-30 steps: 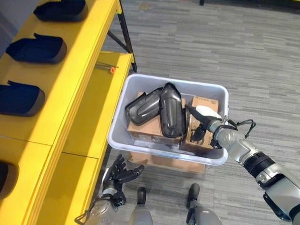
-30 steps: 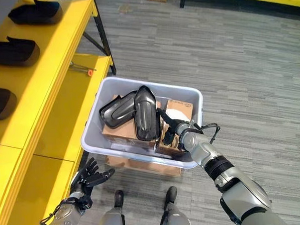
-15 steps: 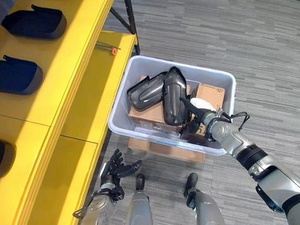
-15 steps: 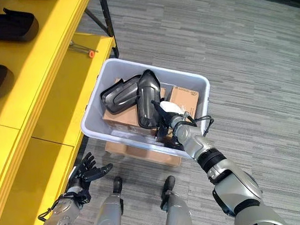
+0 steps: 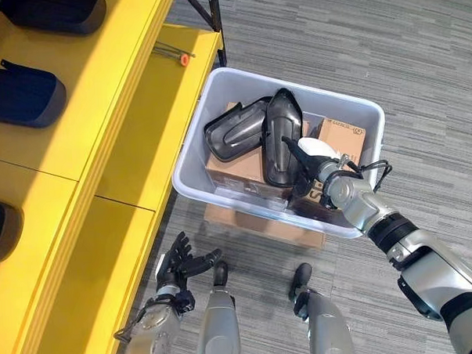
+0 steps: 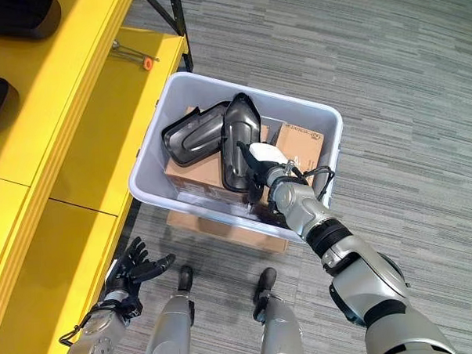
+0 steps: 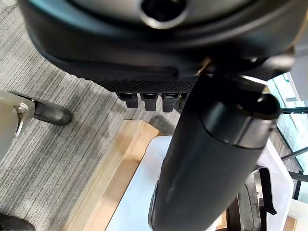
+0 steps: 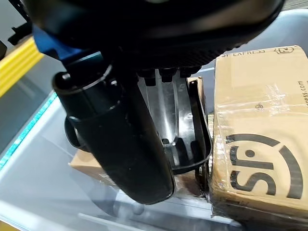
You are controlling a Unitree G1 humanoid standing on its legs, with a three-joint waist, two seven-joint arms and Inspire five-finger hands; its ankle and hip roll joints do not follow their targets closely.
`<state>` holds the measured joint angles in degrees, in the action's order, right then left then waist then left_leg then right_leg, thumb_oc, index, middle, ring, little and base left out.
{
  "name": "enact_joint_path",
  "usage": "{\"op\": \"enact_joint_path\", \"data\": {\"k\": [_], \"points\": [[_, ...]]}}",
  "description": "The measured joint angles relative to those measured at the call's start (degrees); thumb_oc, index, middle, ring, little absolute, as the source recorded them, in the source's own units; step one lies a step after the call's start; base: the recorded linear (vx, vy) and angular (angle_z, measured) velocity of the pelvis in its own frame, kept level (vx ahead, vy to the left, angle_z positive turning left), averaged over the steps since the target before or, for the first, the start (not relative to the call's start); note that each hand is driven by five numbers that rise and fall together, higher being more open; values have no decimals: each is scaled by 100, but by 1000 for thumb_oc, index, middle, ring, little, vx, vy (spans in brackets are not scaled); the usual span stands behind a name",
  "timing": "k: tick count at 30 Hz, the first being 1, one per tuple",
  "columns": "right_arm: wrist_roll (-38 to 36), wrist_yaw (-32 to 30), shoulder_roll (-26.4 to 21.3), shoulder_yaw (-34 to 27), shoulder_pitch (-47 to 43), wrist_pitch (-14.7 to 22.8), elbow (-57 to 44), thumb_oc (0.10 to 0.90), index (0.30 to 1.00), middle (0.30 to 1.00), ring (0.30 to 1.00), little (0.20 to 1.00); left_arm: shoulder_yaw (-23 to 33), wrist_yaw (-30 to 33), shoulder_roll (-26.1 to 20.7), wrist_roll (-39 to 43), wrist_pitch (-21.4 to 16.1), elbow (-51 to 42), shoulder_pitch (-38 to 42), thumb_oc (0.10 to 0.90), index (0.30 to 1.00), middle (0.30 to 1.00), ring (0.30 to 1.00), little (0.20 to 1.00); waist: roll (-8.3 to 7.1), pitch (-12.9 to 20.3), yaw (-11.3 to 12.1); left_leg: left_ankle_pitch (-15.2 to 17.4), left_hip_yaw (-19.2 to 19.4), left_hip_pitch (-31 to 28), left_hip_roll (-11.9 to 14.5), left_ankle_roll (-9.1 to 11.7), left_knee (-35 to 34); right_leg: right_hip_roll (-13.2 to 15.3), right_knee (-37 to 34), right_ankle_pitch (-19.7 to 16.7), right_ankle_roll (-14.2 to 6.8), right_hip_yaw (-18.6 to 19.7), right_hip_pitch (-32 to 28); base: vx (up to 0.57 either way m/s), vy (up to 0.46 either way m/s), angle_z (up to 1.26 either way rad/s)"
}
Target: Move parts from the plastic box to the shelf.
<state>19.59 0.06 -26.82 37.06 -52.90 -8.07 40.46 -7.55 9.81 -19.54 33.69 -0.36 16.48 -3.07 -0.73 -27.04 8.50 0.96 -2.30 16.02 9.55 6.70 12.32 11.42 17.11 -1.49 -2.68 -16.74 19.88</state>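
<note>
A grey plastic box (image 5: 216, 88) stands on the floor beside the yellow shelf (image 5: 116, 119). Inside it, two black shell-shaped parts rest on cardboard boxes: one lies hollow side up, the other lies to its left (image 5: 234, 130). My right hand (image 5: 318, 173) is inside the box, right beside the right-hand part (image 8: 178, 130), its fingers relaxed and its thumb (image 8: 120, 139) standing free; it holds nothing. My left hand (image 5: 181, 266) hangs low near the floor by the shelf, fingers spread and open.
Dark parts (image 5: 21, 92) lie in a row on the shelf's top level. A small orange-tipped tool (image 5: 180, 55) lies on the lower level. A printed cardboard box (image 8: 260, 144) fills the box's right side. A flat brown board (image 5: 261, 223) lies under the plastic box.
The camera has shifted, so the box sits higher in view. My right hand has crept a little closer to the right-hand black part. The left hand stays low and spread.
</note>
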Motion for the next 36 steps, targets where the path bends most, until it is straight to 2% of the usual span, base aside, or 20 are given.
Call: {"op": "enact_joint_path", "data": {"k": [7,13,23,30,36], "points": [[-8,-156,4,13,-232,-13,89,900,1000,1000,1000,1000,-3,124,-12,201,-10,-2,66,900,1000,1000,1000,1000,-6,-207,16,89,-128,491,-43,3,404,99,421,133,63,-45,438,-6,11,6],[-85,-337,134,12,-414,-85,578,900,1000,1000,1000,1000,-15,227,-22,204,-24,-6,135,900,1000,1000,1000,1000,-12,-213,30,233,-162,733,-57,-8,739,133,648,212,68,-16,609,0,2,1],[-291,-485,238,-6,-532,-147,712,900,1000,1000,1000,1000,-21,342,-35,209,-113,-9,205,900,1000,1000,1000,1000,-50,-256,28,326,-268,1092,-81,-4,1102,198,991,328,88,-25,909,-2,8,2],[-322,-633,420,-7,-628,-163,755,900,1000,1000,1000,1000,-20,384,-48,212,-146,-16,202,900,1000,1000,1000,1000,-91,-297,119,348,-331,1257,-97,-6,1238,223,1081,365,121,-54,1015,-3,11,2],[-470,-685,482,-7,-832,-169,980,900,1000,1000,1000,1000,-72,495,-67,214,-158,-74,209,900,1000,1000,1000,1000,-91,-299,127,459,-433,1697,-182,-25,1606,330,1362,441,115,-85,1353,-3,35,7]]}}
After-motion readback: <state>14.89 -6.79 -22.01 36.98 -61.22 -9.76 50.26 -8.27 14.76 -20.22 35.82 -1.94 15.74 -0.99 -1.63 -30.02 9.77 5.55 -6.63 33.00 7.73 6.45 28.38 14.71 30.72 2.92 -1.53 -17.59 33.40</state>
